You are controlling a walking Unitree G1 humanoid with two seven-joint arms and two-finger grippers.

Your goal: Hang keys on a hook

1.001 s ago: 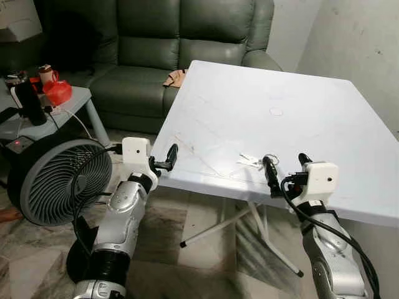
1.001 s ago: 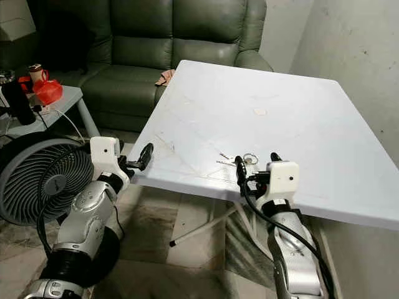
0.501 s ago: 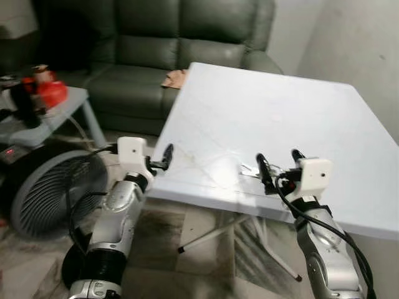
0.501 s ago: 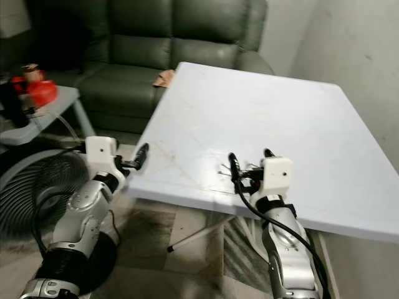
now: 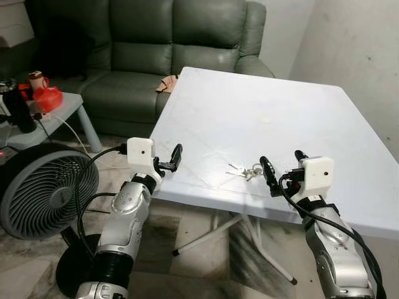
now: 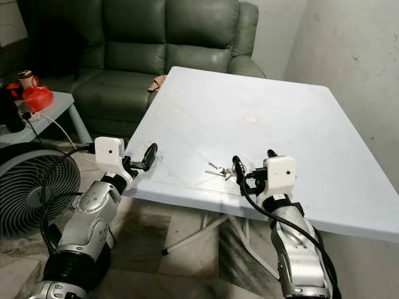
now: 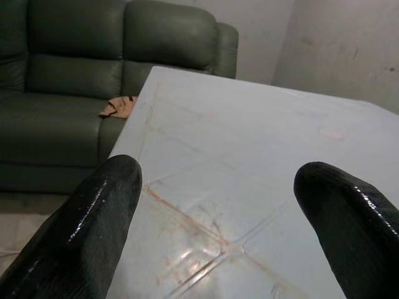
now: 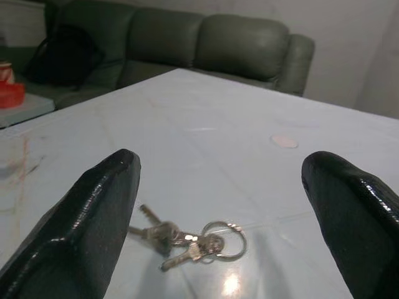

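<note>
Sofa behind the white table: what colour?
Dark green leather sofa, three cushioned backs. Clearest in the left eye view.

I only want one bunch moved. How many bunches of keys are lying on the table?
1. The keys lie on the white table near its front edge, just ahead of the open right pincer.

Your occlusion list: desk [image 5: 324, 118], right corner cut by frame edge; fan [image 5: 43, 187], left rim cropped; brown item [image 5: 167, 84] on sofa [image 5: 156, 43], too small to identify; side-table clutter [image 5: 37, 93], indistinct.
</note>
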